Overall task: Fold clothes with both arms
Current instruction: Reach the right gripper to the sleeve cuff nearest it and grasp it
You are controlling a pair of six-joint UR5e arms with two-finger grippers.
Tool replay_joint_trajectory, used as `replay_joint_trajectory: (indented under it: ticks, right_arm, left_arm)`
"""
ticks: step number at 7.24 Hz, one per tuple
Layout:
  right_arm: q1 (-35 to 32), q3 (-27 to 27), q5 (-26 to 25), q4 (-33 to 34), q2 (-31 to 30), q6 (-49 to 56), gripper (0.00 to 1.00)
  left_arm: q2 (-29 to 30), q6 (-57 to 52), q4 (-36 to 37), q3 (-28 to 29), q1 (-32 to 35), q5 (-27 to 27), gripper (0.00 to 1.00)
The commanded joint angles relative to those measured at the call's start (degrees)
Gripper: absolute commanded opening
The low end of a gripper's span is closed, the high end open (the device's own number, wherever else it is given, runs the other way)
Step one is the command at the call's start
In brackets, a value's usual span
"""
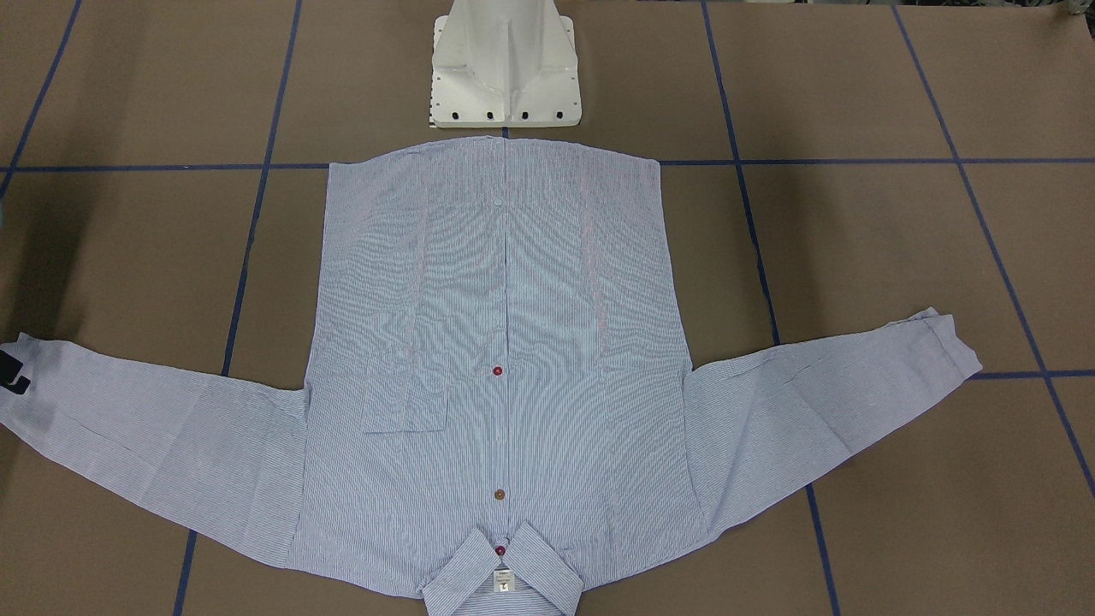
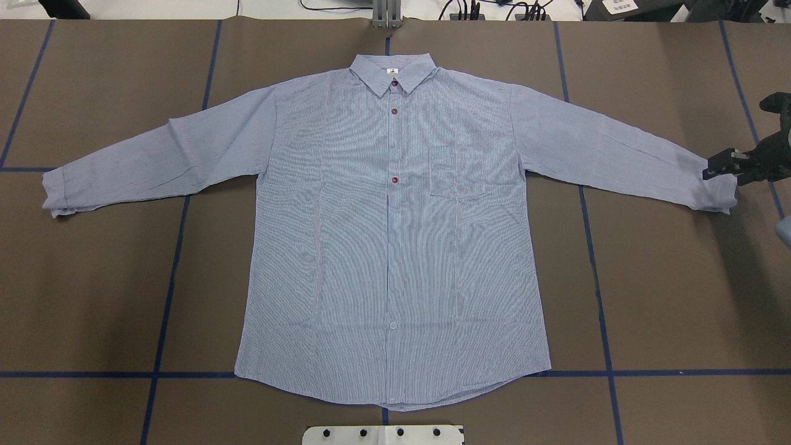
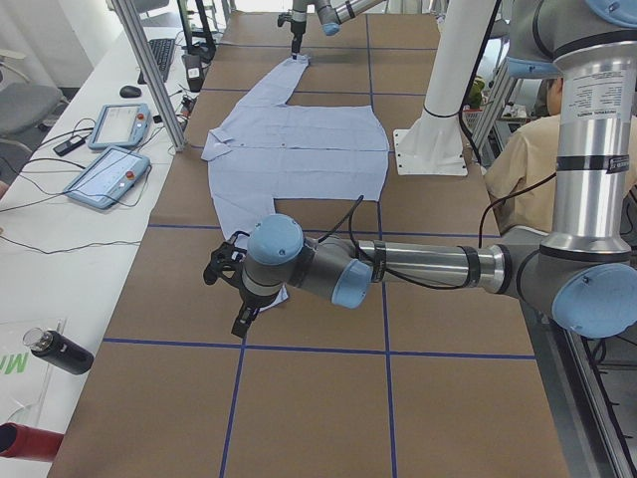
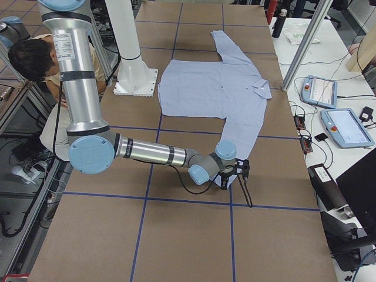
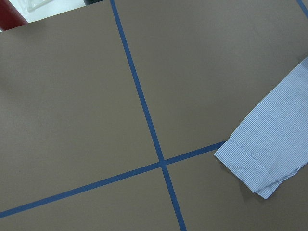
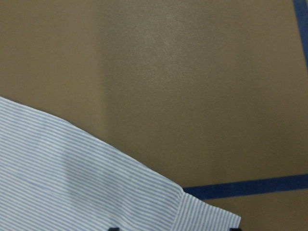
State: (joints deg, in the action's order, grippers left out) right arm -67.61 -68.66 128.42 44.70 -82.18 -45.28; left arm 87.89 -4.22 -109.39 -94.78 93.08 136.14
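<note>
The light blue-and-white striped shirt [image 2: 395, 247] lies flat and face up on the brown table, buttoned, both sleeves spread out, collar at the far side from me. My right gripper [image 2: 720, 165] sits at the cuff of the sleeve on my right, also at the left edge of the front view [image 1: 13, 372]. Its jaws look open, with the cuff [image 6: 202, 216] between the fingertips. My left gripper [image 3: 234, 299] hovers near the other sleeve's cuff [image 5: 255, 163]. It shows only in the left side view, so I cannot tell if it is open or shut.
The white pedestal base [image 1: 505, 68] stands at the shirt's hem. Blue tape lines [image 5: 144, 110] grid the table. A side bench holds teach pendants [image 3: 109, 149] and a dark bottle [image 3: 60, 351]. A seated person [image 4: 35, 59] is behind the robot.
</note>
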Motion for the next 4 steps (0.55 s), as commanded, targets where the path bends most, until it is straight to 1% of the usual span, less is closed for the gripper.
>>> replay_joint_trajectory:
  ticks: [1,4]
  right_arm:
    - [-0.15,0.1,-0.62,0.13,-0.08,-0.25,0.77]
    - [-1.11,0.19,-1.07,0.13,0.0,-2.97,0.77]
  left_arm:
    - [0.0,0.0,-0.03,0.03,0.0,0.0,1.0]
    - [0.0,0.09,-0.03,0.12,-0.09,-0.18,1.0]
